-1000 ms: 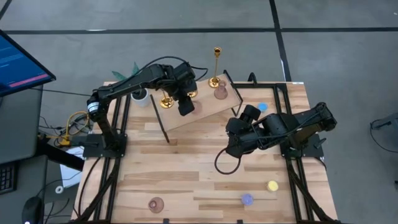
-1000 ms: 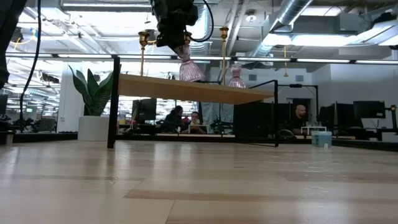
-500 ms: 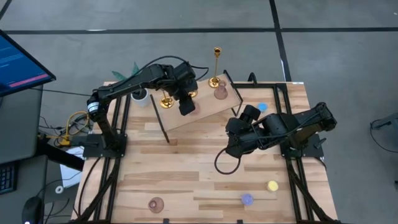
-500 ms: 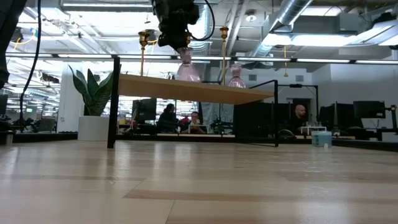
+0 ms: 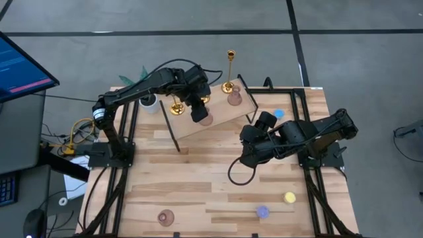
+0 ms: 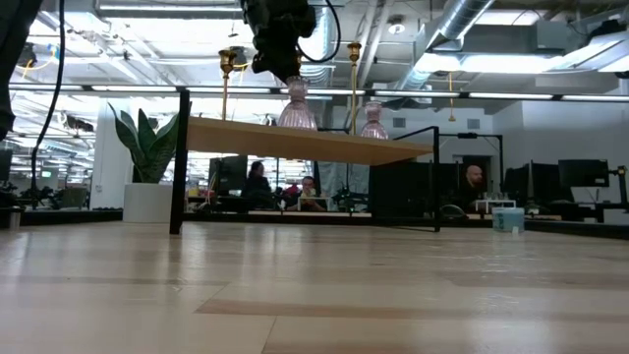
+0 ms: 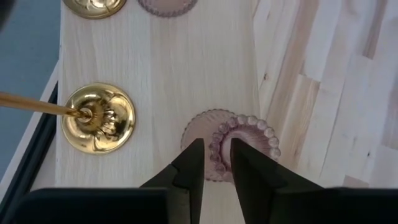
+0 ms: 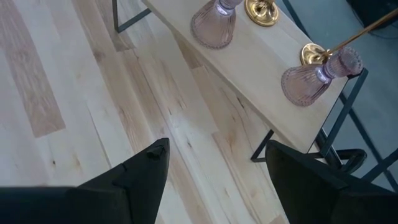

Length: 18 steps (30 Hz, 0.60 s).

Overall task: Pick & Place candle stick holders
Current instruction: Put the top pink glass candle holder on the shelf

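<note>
**A:** The pink holder (image 6: pixel 296 106) is down! A second ago it hung tilted just above the shelf; now it stands upright with its base on the raised wooden shelf (image 6: pixel 324 146), near the front edge.

**B:** And the left gripper (image 7: pixel 214 163) sits right on top of it, fingers pinched in on the beaded rim. In the left wrist view the jaws are nearly closed, with the rim's edge caught between them.

**A:** Lovely piece: ribbed, translucent dusty-pink glass, narrow-necked and flared at the base, with a ring of little beads round the mouth.

**B:** Just beside it, the round scalloped base of a gold candlestick (image 7: pixel 98 117), mirror-shiny, thin stem leaning off out of view. A second pink holder (image 5: pixel 234 99) stands further along the shelf, next to the tall gold candlestick (image 5: pixel 229 69).

**A:** A third pink holder (image 5: pixel 165 216) lies well apart, down at the near edge of the pale plank table (image 5: pixel 198 185).

**B:** The right gripper (image 8: pixel 214 168) waits spread wide over mid-table, unchanged from before, holding nothing.
</note>
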Tool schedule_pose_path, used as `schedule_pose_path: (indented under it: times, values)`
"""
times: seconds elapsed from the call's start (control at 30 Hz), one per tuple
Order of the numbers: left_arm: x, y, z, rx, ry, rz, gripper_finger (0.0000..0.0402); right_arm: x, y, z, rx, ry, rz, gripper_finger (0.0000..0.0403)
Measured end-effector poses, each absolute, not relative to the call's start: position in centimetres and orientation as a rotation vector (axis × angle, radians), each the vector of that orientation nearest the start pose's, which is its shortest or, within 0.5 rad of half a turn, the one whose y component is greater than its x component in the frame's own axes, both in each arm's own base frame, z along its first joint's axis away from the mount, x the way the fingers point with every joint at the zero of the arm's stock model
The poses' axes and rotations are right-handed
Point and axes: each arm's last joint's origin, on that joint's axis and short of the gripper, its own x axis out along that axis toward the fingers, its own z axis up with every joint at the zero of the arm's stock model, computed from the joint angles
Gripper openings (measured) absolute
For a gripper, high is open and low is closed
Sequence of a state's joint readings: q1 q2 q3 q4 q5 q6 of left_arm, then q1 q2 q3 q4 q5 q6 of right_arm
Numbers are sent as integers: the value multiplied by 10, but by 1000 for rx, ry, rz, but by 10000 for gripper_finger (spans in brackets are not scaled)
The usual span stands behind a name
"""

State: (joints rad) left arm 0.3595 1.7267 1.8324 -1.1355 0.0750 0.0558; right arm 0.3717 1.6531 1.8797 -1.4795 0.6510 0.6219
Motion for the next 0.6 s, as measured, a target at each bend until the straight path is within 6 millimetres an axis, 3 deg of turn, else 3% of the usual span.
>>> schedule_pose_path:
  times: [0.1,0.4,0.6]
  values:
    - [324,119,370,-170,1008,231,83,282,91,394,-54,951,-557,256]
    - [295,110,404,-113,908,283,101,282,91,394,-52,949,-558,256]
    - [272,87,432,-97,793,248,100,289,93,397,-23,882,-536,256]
